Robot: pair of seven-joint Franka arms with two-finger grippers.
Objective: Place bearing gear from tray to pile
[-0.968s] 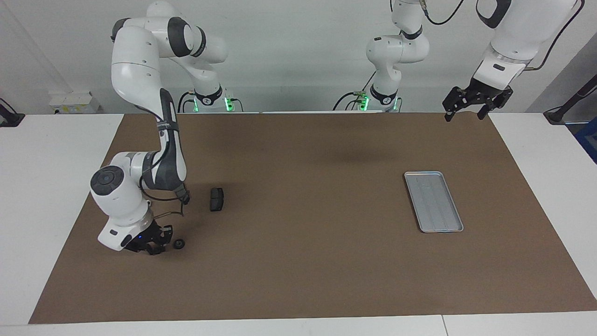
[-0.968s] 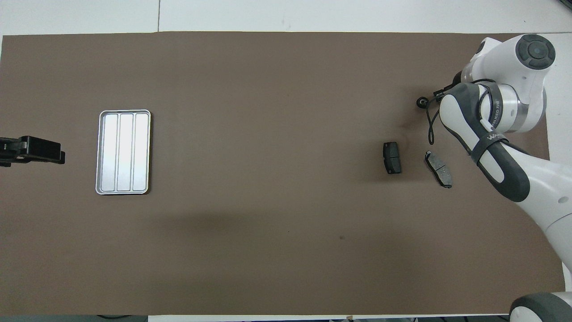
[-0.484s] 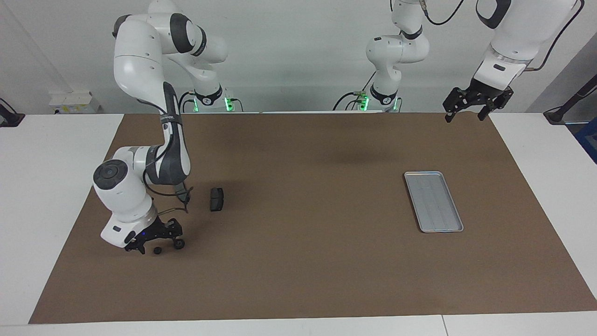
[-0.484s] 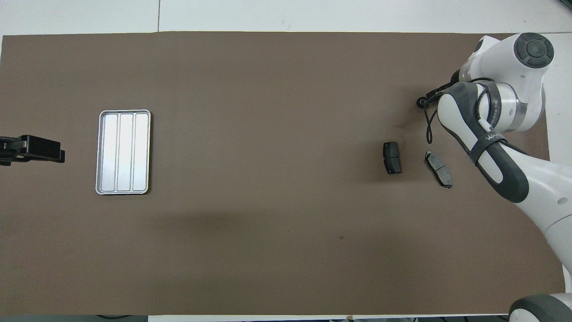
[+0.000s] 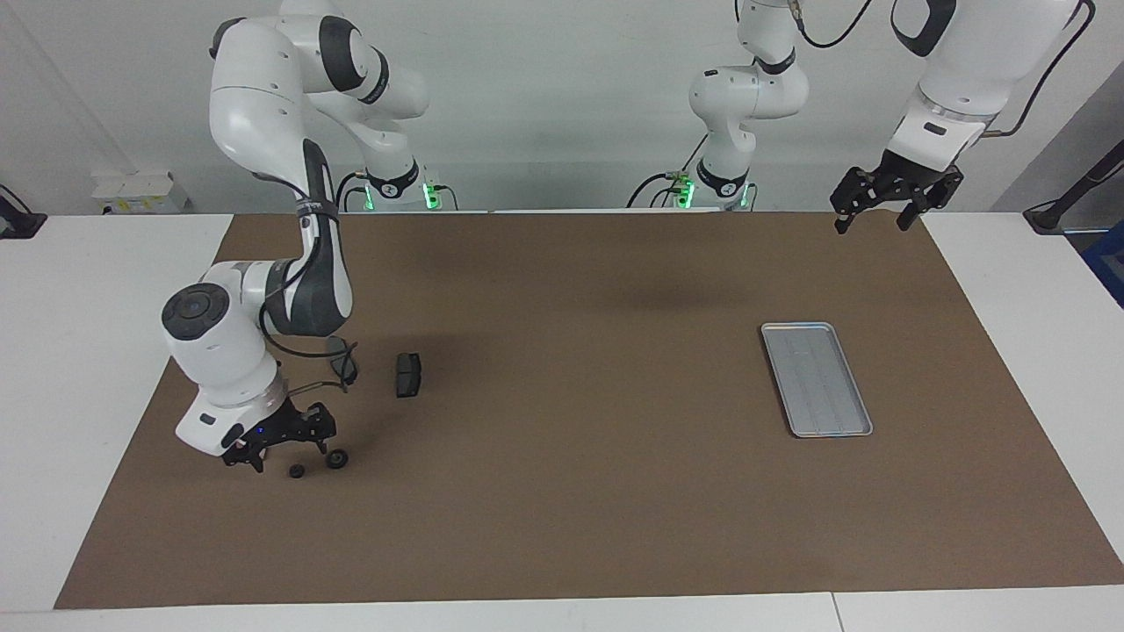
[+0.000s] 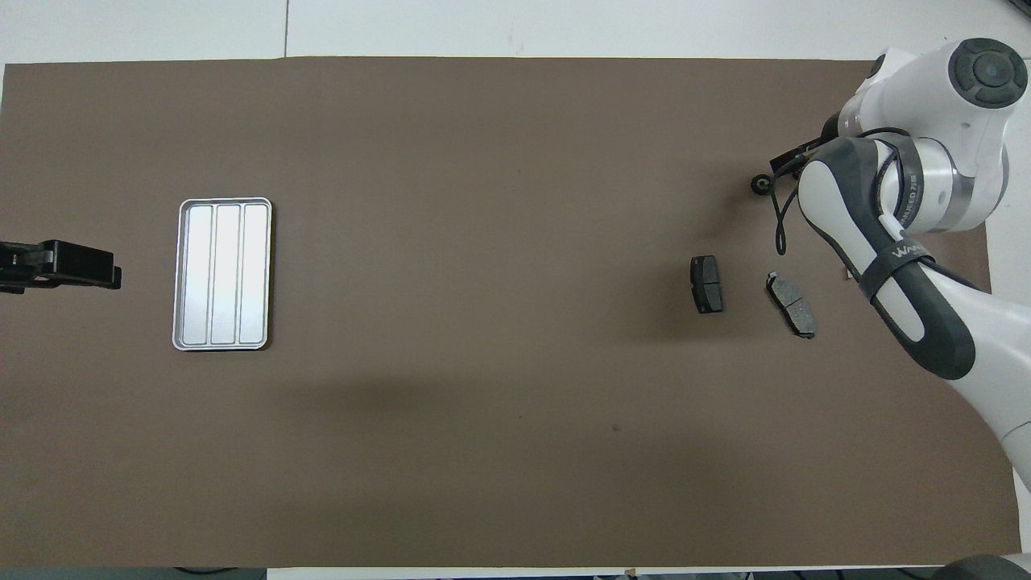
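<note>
**Bearing gear on the mat under the right gripper, tray bare**

At the right arm's end of the table, the right gripper (image 5: 279, 448) hangs low over the brown mat (image 5: 571, 491), its jaws spread wide and holding nothing. Two small dark round pieces lie on the mat just beneath it: one bearing gear (image 5: 337, 458) beside the gripper's fingertip, and a smaller round part (image 5: 297, 471) just beside that one; whether either touches the fingers cannot be told. In the overhead view only one of these shows, a dark round spot (image 6: 758, 184) at the edge of the arm. Nearer to the robots lie two dark grey brake pads: one brake pad (image 6: 706, 283) sits in the open, the second brake pad (image 6: 791, 304) close beside the right arm's forearm. The two pads are apart from each other.

Toward the left arm's end of the table, the tray (image 6: 222, 274) lies flat with its ribbed floor bare. The left gripper (image 5: 878, 211) waits raised above the middle of the mat's end edge near the left arm's base, jaws wide and holding nothing.
</note>
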